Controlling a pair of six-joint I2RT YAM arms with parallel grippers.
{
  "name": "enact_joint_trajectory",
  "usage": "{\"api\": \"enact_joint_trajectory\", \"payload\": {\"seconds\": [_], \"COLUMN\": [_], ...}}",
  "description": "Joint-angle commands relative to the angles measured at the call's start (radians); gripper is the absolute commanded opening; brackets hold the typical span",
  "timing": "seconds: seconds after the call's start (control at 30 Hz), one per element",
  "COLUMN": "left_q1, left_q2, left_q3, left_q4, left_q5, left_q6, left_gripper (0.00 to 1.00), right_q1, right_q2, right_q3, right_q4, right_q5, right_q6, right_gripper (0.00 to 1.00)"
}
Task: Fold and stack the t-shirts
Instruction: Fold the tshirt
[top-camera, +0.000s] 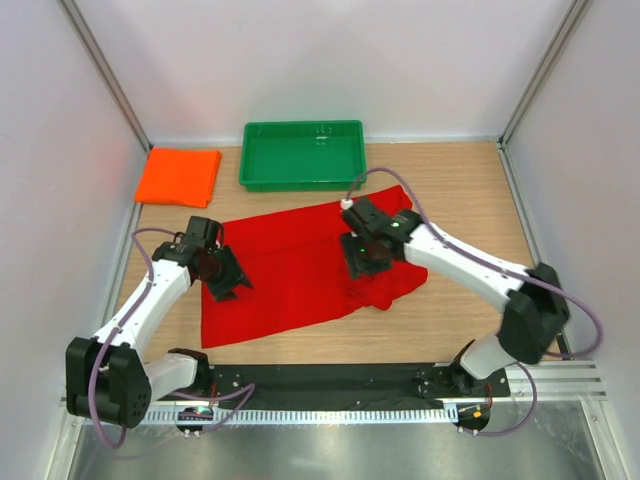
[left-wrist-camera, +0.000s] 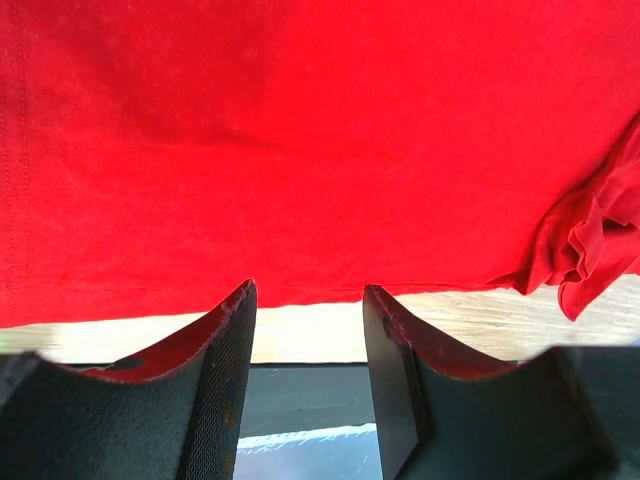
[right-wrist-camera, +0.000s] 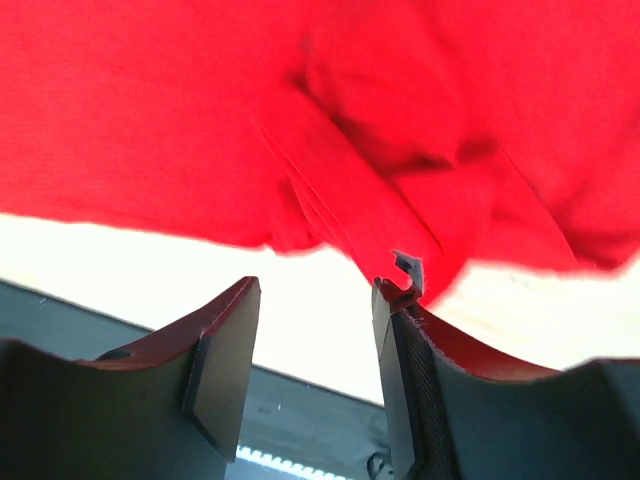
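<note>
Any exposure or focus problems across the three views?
Top external: even light, sharp except the motion-blurred right arm, only soft shadows on the red t-shirt. Left wrist: cloth saturated, stitching readable, table strip near white. Right wrist: table blown out, shirt folds soft, out of focus.

Nothing you can read here: no txt, label, brand or no. is legible in any view. The red t-shirt (top-camera: 290, 280) is plain cloth, same in both wrist views. The orange t-shirt (top-camera: 178, 176), far left, and the green tray (top-camera: 300, 184), far centre, show no print either.
</note>
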Motion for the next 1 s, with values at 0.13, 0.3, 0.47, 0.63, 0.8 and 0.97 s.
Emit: {"api": "enact_joint_trajectory", "payload": {"seconds": [0.13, 0.3, 0.47, 0.63, 0.8, 0.97], "left_q1": [-0.004, -0.002, -0.002, -0.002, -0.002, -0.002], "left_q2": [-0.022, -0.054, -0.089, -0.124, -0.147, -0.152], "left_q3": [-0.007, -0.042, -0.061, -0.068, -0.05, -0.01], "left_q4": [0.008, 0.014, 0.002, -0.021, -0.081, -0.171], "left_q5": [0.021, 0.034, 0.027, 0.018, -0.036, -0.16], "left_q6": [0.008, -0.023, -0.046, -0.055, -0.086, -0.144], "left_gripper": [0.48, 0.48, 0.48, 0.48, 0.48, 0.47], "right_q1": [-0.223, -0.387, -0.478, -0.504, -0.504, -0.504], "right_q2": [-0.305, -0.376, -0.367, -0.336, -0.327, -0.324], "right_q3": [-0.353, -0.507, -0.564, -0.616, -0.644, -0.674], "right_q4": [0.12, 0.214, 0.253, 0.335, 0.349, 0.361], "right_q5": [-0.204, -0.326, -0.396, -0.507, -0.525, -0.542], "right_q6": [0.206, 0.264, 0.289, 0.336, 0.355, 0.361], "right_gripper": [0.56, 0.55, 0.55, 0.53, 0.5, 0.47]}}
